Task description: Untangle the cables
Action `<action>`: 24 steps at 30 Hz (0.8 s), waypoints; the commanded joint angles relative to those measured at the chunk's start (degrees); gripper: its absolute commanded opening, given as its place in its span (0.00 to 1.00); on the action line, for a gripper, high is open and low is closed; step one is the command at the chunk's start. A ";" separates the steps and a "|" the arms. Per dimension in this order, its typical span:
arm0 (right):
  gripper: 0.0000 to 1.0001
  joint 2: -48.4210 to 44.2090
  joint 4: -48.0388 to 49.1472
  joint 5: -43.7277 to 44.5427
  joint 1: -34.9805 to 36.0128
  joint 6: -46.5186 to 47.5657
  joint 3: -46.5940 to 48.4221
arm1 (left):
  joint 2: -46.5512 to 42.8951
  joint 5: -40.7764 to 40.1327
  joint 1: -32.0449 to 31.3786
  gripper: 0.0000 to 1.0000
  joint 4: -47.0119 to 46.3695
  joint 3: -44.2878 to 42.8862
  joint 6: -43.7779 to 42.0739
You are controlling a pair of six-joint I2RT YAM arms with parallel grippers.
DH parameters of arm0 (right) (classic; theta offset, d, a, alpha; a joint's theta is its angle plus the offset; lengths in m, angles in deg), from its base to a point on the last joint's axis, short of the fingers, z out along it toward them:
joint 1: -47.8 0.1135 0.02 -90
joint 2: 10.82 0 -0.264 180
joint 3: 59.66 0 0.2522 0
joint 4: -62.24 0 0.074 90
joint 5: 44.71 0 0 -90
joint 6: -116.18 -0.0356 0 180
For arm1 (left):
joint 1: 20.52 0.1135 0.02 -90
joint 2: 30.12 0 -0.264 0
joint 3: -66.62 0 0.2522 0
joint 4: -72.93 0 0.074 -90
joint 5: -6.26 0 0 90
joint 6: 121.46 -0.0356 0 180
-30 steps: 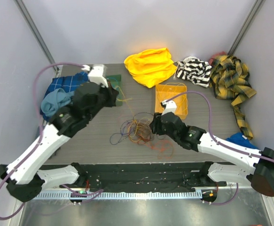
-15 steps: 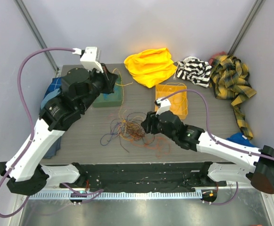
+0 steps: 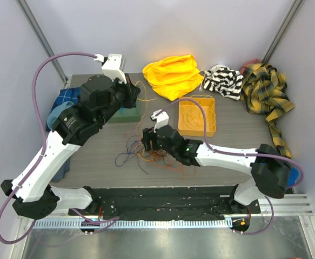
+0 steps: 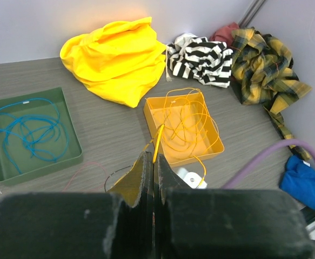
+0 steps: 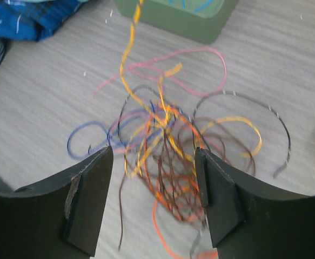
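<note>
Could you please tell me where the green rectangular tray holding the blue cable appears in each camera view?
Top external: the green rectangular plastic tray sits left of centre, partly hidden by the left arm.
Left wrist: at the left edge.
Right wrist: cropped at the top edge.
Shared landmark: the orange square plastic tray, to its right in the top and left wrist views.

matt grey wood-grain table, thin plastic-coated cables
</note>
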 commanded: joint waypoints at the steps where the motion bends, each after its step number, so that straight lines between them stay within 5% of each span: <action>1: 0.70 4.69 8.13 2.26 0.08 2.91 5.99 | 1.07 0.48 -0.54 0.00 1.22 -3.47 -0.40; 16: 0.67 18.40 10.33 4.11 -0.09 5.46 16.98 | 1.16 0.48 -1.42 0.00 3.16 -6.02 -0.49; 18: 0.55 19.11 10.42 6.65 -0.35 5.20 17.60 | 0.89 0.48 -1.59 0.00 3.16 -5.85 -0.49; 19: 0.33 18.85 10.59 7.70 -0.36 4.93 17.52 | 0.54 0.31 -1.50 0.00 3.33 -5.67 -0.49; 22: 0.05 16.22 11.74 11.48 -0.27 6.59 16.64 | -0.16 -0.57 -1.59 0.00 3.78 -5.06 -0.58; 24: 0.01 12.53 11.56 14.30 -0.27 8.17 16.46 | -1.74 -1.45 -1.59 0.00 3.16 -3.39 -0.57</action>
